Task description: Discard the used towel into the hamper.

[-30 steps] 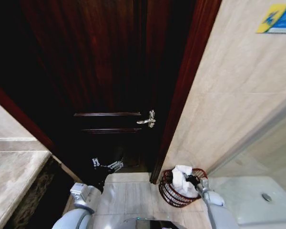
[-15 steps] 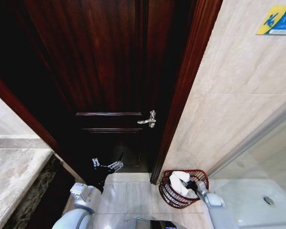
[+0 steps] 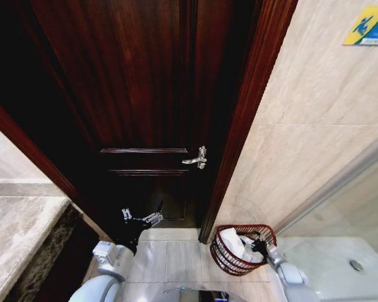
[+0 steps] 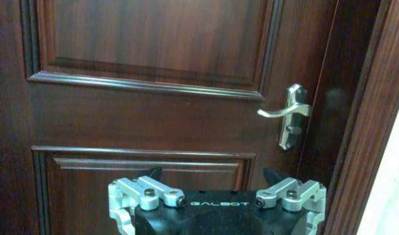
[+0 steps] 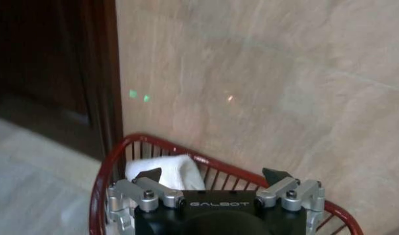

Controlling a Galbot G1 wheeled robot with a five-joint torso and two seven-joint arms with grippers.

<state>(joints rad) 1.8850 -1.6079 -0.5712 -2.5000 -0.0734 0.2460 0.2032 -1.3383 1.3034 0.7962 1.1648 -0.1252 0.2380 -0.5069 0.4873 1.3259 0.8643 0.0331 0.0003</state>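
A dark wooden door fills the upper left and centre of the head view, with beige tiled wall to its right and pale floor tiles along the bottom. At the lower left a stone counter runs out of frame. Just right of it, low in the frame, the left gripper hangs in front of the door's lower panel, touching nothing; it looks parked there to stay out of the other arm's way. In the left wrist view its fingers stand spread wide with nothing between them, aimed at the door below the silver door handle. Further right, at the foot of the door frame and against the wall, stands the hamper, placed in the corner where it is easy to reach from above. The towel, white and bunched, lies inside it toward its left side. At the lower right, the right gripper sits over the hamper's open top, just beside the towel. In the right wrist view its fingers are spread apart and hold nothing, with the towel lying just past one fingertip, so the drop seems to be made.
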